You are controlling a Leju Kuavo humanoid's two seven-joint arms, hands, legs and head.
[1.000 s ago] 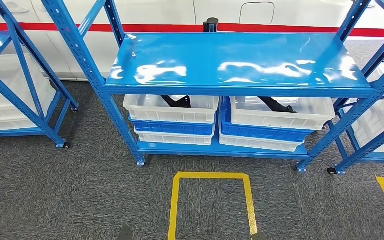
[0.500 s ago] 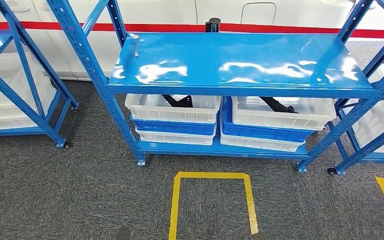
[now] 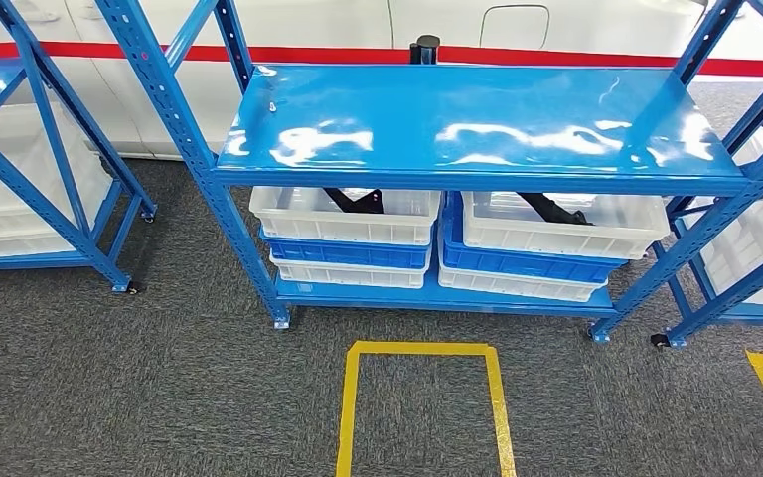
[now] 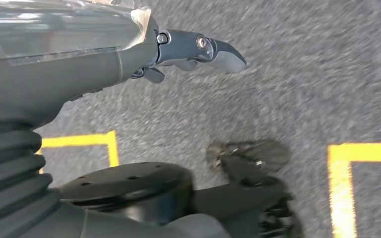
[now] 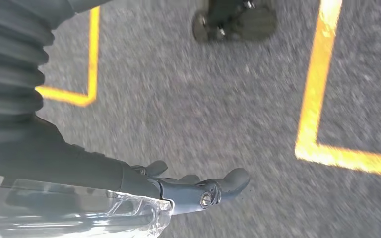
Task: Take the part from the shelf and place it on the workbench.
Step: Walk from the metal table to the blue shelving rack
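A black part (image 3: 353,202) lies in the upper white bin (image 3: 343,227) on the left of the blue shelf's (image 3: 477,124) lower level. A second black part (image 3: 548,209) lies in the white bin (image 3: 556,238) to its right. Both are partly hidden under the glossy top board. My left hand (image 4: 188,49) hangs over the grey carpet with its fingers apart, holding nothing. My right hand (image 5: 193,188) hangs the same way over the carpet and holds nothing. Both hands are far from the shelf.
Blue and white bins are stacked under each upper bin. A yellow taped square (image 3: 422,348) marks the carpet in front of the shelf. More blue racks with white bins stand at the left (image 3: 30,179) and right (image 3: 755,229). A white car stands behind a red barrier belt.
The whole head view has shifted slightly, so the camera moved a little. The bins and parts on the shelf have not moved.
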